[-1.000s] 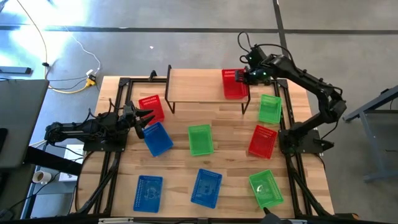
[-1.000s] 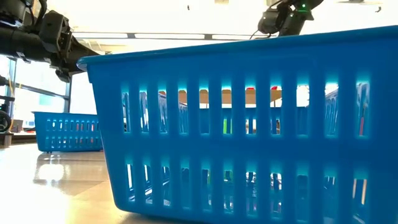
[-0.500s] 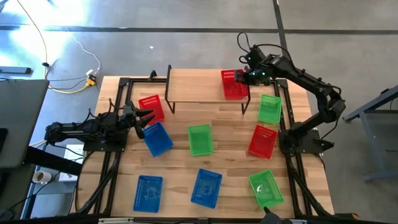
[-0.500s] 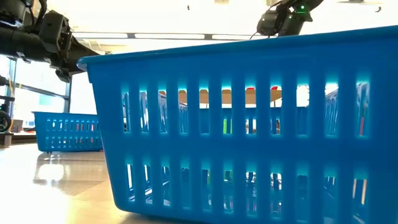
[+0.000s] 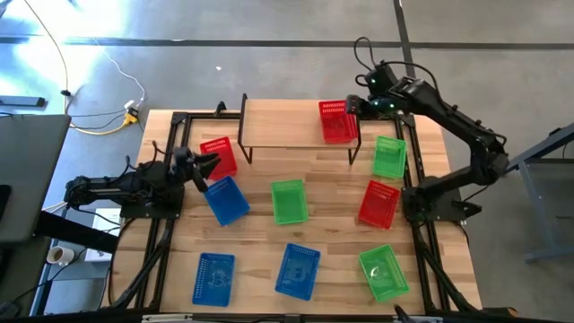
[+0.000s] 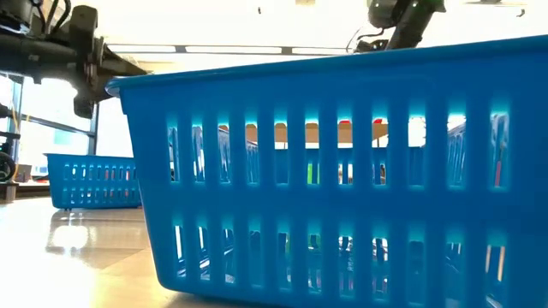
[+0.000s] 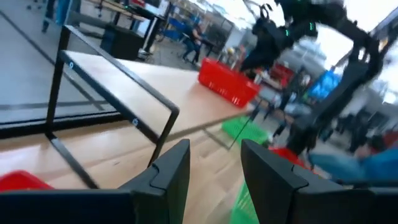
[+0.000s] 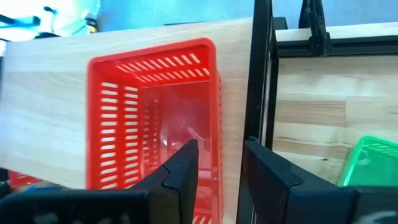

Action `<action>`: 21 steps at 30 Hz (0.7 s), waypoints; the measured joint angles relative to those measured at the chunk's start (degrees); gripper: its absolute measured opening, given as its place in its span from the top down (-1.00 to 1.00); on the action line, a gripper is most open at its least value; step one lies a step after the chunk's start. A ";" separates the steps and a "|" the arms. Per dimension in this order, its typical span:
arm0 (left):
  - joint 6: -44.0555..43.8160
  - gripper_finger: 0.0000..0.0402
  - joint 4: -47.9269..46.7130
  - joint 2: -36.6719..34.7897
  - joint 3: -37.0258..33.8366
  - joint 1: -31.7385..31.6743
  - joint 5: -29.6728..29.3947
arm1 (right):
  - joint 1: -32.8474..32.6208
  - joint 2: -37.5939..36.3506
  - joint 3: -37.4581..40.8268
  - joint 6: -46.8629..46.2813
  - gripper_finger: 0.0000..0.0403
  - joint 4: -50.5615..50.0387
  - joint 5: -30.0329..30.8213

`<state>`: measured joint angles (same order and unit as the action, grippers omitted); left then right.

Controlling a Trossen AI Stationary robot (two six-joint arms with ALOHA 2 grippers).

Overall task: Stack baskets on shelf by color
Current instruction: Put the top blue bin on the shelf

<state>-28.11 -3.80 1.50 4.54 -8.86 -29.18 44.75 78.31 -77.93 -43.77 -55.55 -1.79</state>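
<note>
One red basket (image 5: 335, 120) set on the shelf (image 5: 282, 123); right end effector (image 5: 352, 107) released beside it. Left end effector (image 5: 205, 170) empty, open, above tabletop (image 5: 332, 193). Eight baskets left unstacked.

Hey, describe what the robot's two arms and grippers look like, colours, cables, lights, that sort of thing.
Both arms are dark, near black, built of jointed segments. The right gripper has two flat, dark fingers, a small green light glowing beside its wrist, and a thin black cable looping above it. The left gripper has matching blocky dark fingers.
</note>
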 joint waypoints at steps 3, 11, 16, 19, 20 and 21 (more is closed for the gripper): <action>0.35 0.34 2.87 0.00 0.00 0.02 0.05 | -0.42 -1.48 0.00 -1.27 0.44 0.03 -0.25; -0.71 0.34 4.92 0.00 2.59 0.02 2.80 | -3.70 -5.72 0.00 -1.42 0.44 0.09 0.34; -3.49 0.34 -1.44 1.37 7.36 0.02 3.66 | -6.33 -6.84 0.00 -2.71 0.44 0.11 0.97; -7.49 0.34 -10.68 3.80 11.88 0.02 4.09 | -8.09 -6.85 0.00 -2.51 0.44 0.09 2.28; -9.43 0.34 -13.74 4.85 13.58 0.02 4.21 | -8.51 -6.85 0.00 -2.50 0.44 0.10 2.42; -11.37 0.34 -16.56 6.03 15.39 0.02 4.44 | -8.93 -6.85 0.00 -2.49 0.44 0.11 2.48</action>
<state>-39.48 -20.36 7.52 19.93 -8.84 -24.74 35.83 71.46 -77.93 -46.26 -55.44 0.70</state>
